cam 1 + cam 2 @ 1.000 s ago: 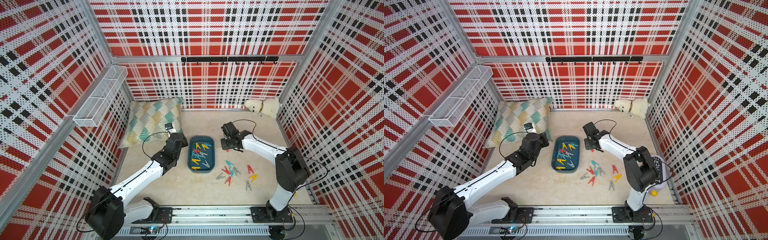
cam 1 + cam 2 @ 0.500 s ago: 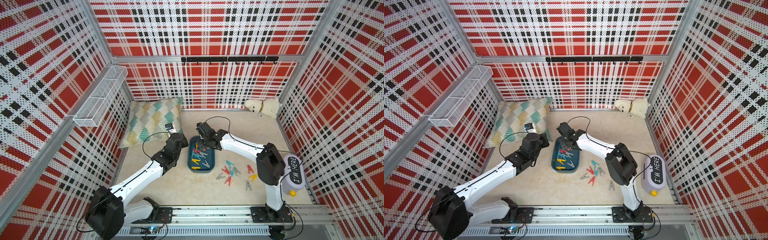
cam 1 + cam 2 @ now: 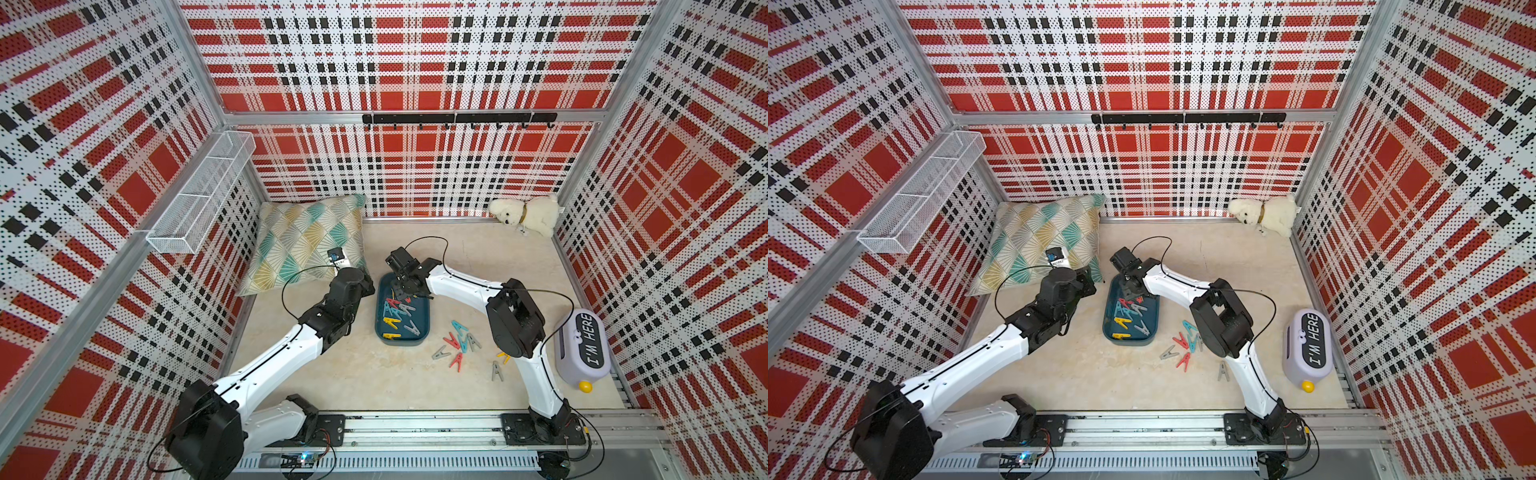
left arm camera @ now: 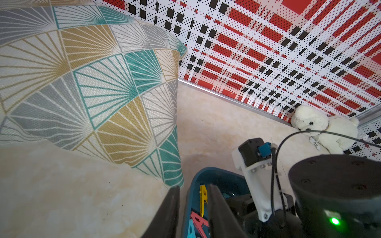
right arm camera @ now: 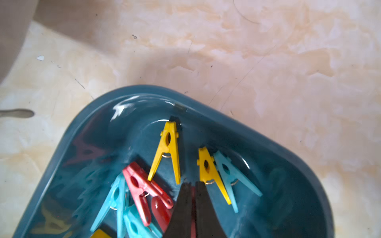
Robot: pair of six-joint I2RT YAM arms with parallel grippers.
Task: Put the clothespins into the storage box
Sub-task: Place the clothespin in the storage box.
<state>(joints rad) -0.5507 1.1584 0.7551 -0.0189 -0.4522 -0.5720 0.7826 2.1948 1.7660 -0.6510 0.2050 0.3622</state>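
The right gripper (image 5: pixel 192 185) hangs over the box's (image 5: pixel 288 185) 12 o'clock end. It is clenched on a red pin (image 5: pixel 193 206), which shows as a sliver between its fingers (image 5: pixel 181 206). Dropped from this height, the pin could bounce off those piled below and hop the low rim. The left gripper (image 4: pixel 192 186) hangs well above the table near the box's 10 o'clock corner, clear of the rim. It pinches nothing, and the box sits on the smooth, marbled table (image 3: pixel 374 382). Loose pins (image 3: pixel 451 341) lie at the box's 4 o'clock. Plaid walls (image 3: pixel 395 62) enclose the cell, with a pillow (image 3: pixel 307 241) at 10 o'clock and a plush dog (image 3: pixel 525 214) at 2.
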